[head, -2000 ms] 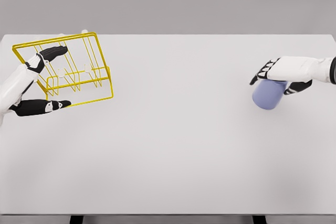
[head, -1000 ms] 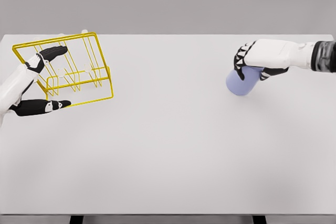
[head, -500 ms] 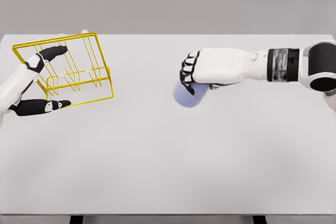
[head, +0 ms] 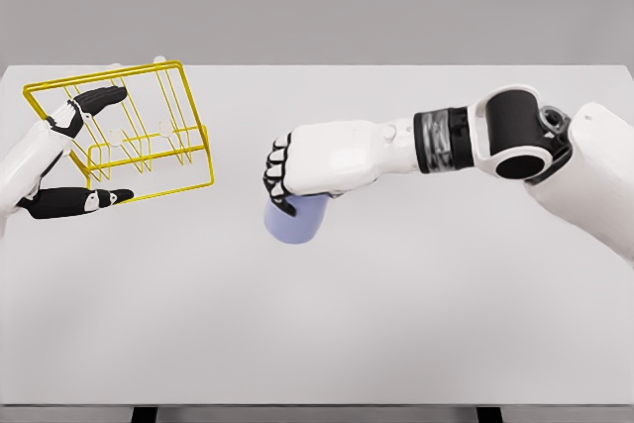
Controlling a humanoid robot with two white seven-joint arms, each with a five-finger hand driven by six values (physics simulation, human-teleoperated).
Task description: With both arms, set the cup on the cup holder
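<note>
Both hands grip — right hand (head: 297, 173) (cup (head: 295, 218) clasped) now nearer the left hand (head: 52, 160)-held cup holder (head: 124, 136).

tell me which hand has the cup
The right hand, reaching in over the table's middle, grips the blue cup. The left hand is at the yellow rack.

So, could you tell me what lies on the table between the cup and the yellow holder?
Nothing: in the head view only bare table separates the cup from the holder.
</note>
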